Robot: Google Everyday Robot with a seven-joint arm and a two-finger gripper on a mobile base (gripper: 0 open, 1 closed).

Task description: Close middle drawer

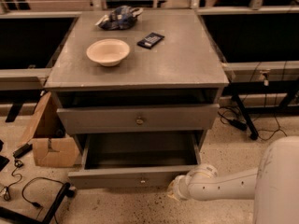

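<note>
Under the tabletop's [187, 55] front edge, found the middle drawer [140, 177] pulled well out. Saw the hand [174, 191] just beside its front panel's right end, below the front-right corner; could not tell its state. Judged much of the push left.

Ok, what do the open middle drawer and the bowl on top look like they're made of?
The middle drawer: likely wood painted matte grey, flat boxy panels; its knob looks brass. The bowl: probably ceramic or plastic, smooth cream surface. The claw sits by the drawer front's right end.
</note>
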